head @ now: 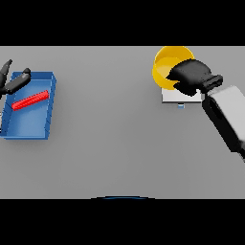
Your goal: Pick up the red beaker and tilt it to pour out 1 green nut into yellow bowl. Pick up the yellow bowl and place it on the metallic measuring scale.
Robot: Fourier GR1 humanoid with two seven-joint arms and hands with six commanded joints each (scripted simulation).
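Nearest: the right arm comes in from the lower right, w/ the right hand at its far end. The fingers curl over the near rim of the yellow bowl, so the hand looks clamped on the bowl; thumb side is hidden, so the exact grip can't be told. Just under and behind the fingers sits the scale, a pale plate w/ a small blue mark on its near edge. The bowl stands over the scale's far part, right at the fingertips. Whether it rests on the plate or hangs just above it can't be told from this angle.

Far left: the left hand, fingers apart and relaxed, holding nothing. Just beside and below those fingers lies a blue tray w/ a red bar flat inside it. It's prob. the "beaker" on its side, but the shape reads as a bar, not a cup. No green nut shows anywhere; the bowl's inside is mostly in view, only its lower right part hidden by the hand.

Judgement on progress: pour step can't be confirmed, as no nut is seen. Placing step looks nearly done: bowl at the scale. Left to do: settle the bowl, let go, pull the hand back.
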